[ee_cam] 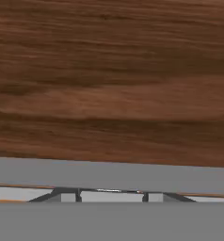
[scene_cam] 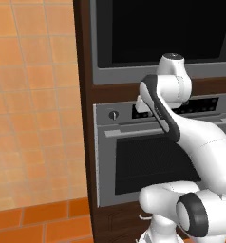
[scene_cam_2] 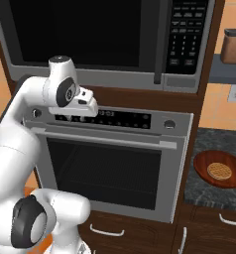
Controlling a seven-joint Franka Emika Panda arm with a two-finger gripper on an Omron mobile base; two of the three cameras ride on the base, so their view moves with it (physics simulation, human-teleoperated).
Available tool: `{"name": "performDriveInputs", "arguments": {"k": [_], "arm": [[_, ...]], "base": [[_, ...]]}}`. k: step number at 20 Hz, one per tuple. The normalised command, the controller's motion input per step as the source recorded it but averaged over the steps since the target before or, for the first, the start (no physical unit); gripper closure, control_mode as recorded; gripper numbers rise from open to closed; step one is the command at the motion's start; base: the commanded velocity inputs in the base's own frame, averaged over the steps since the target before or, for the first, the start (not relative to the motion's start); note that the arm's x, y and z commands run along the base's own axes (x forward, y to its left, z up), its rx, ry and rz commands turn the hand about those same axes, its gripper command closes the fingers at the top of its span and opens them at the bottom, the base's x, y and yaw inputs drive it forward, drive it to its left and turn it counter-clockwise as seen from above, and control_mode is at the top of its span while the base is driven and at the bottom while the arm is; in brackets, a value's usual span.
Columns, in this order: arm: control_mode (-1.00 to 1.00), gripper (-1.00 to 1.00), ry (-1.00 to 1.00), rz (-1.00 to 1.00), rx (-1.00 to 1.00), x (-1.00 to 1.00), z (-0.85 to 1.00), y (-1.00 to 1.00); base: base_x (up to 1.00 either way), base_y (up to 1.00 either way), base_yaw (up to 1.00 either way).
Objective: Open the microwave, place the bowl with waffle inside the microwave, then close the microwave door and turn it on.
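Here the microwave (scene_cam_2: 95, 37) shows black glass, grey-framed, door closed; gripper (scene_cam_2: 88, 106) state unclear.

No legible text: marks on the microwave (scene_cam_2: 105, 39) keypad (scene_cam_2: 188, 34) and oven (scene_cam_2: 115, 163) display too blurred

The microwave door (scene_cam_2: 75, 32) is shut above the oven (scene_cam_2: 110, 163); the bowl (scene_cam_2: 220, 169) with waffle (scene_cam_2: 219, 171) sits on the counter (scene_cam_2: 199, 191)

Grey oven (scene_cam_2: 110, 168) in dark wood, brown canister (scene_cam_2: 233, 46) on shelf, possibly lidded
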Motion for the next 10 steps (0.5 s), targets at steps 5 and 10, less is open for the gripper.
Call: {"name": "performDriveInputs", "arguments": {"k": [5,10], "arm": [[-1.0,-1.0,-0.28,0.02,0.08,-0.23,0.06,-0.66],[-1.0,-1.0,-0.16,0.09,0.11,-0.17,0.09,-0.99]], "base": [[0.0,0.0,0.0],[0.0,0.0,0.0]]}}
